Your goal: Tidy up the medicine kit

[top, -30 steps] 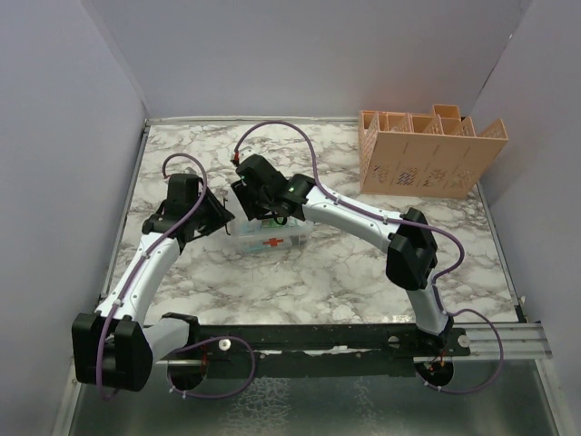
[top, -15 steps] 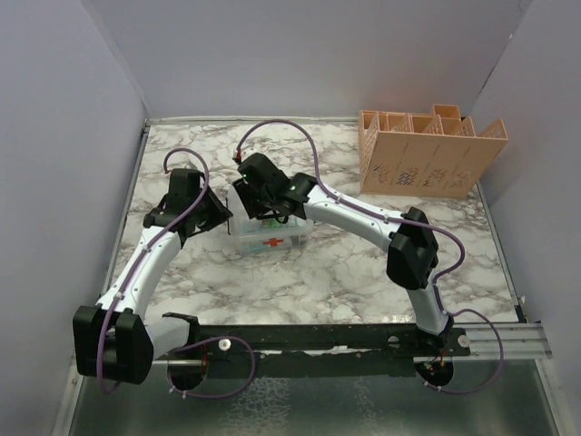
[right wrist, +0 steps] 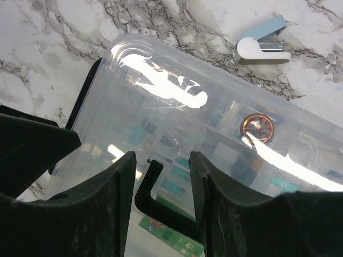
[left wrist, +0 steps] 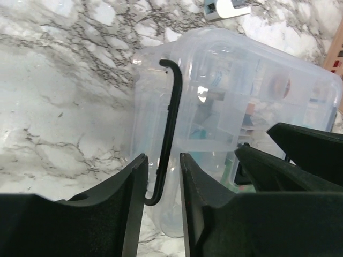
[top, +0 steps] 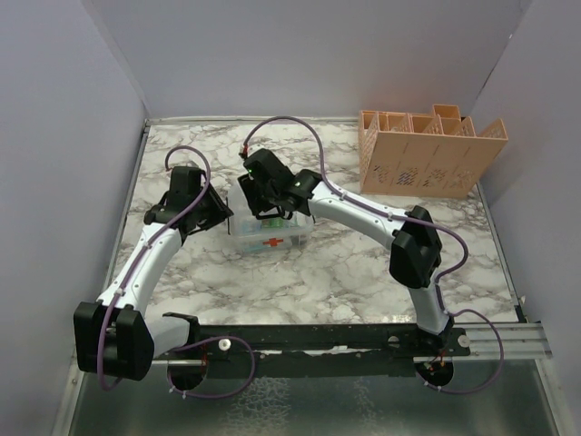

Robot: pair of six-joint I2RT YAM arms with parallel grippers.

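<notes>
The clear plastic medicine kit [top: 272,242] with a red cross on its front sits at mid table, lid on, small packets showing through. My left gripper [top: 221,216] is at its left end. In the left wrist view the gripper [left wrist: 162,158] is narrowly open, its fingers straddling the black side latch [left wrist: 170,118] without clearly pinching it. My right gripper [top: 257,202] hovers over the kit's far left part. In the right wrist view the gripper [right wrist: 162,156] is open over the lid [right wrist: 214,118], with the end of the lid's black handle between its fingers.
An orange slotted organizer [top: 427,154] stands at the back right. A small blue and white stapler [right wrist: 262,43] lies on the marble just beyond the kit; it also shows in the left wrist view [left wrist: 225,8]. Grey walls close in the left, back and right.
Both grippers have shifted slightly toward the far side of the kit; the left arm has straightened a little. The kit has not moved.
</notes>
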